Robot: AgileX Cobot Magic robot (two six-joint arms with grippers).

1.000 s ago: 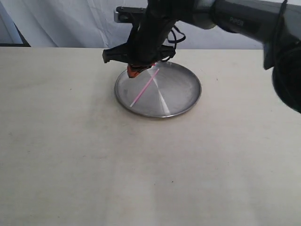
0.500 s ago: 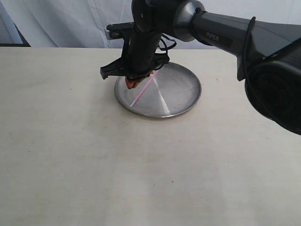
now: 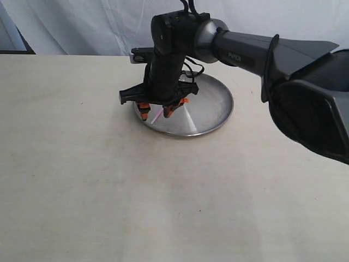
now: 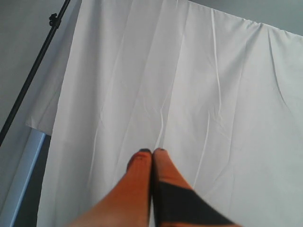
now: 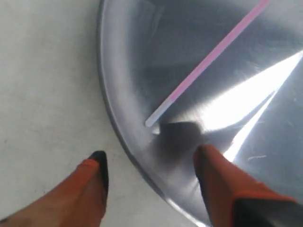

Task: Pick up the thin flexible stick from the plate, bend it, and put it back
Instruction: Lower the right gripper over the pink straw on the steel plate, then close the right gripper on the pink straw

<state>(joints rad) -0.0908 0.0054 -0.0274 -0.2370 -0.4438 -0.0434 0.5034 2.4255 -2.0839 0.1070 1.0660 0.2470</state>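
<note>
The left tool (image 4: 151,153) is sitting pinched shut on nothing, pointing up at a white curtain (image 4: 213,94) and keeping well apart from the work. It is not showing in the exterior view, so the right arm is plainly the nearer one.

The right tool (image 3: 156,112) is hanging over the left edge of the plate (image 3: 212,109), jaws spread wide and gripping nothing. In the right wrist view its two fingers are straddling the rim: one is hovering above the bare desk (image 3: 82,180) just outside the plate, the other above the steel inside it.

The thin flexible stick (image 5: 213,52) is lying flat on the plate, loose. Its paler end is resting near the rim, just ahead of the gap between the fingers, and its long axis is running away from the tool across the dish, slanting toward the far right in the exterior view.

Judging from this, the stick is sitting ahead of the jaws, not between them, so any re-grasp is going to need the tool shifting inward along that axis.
</note>
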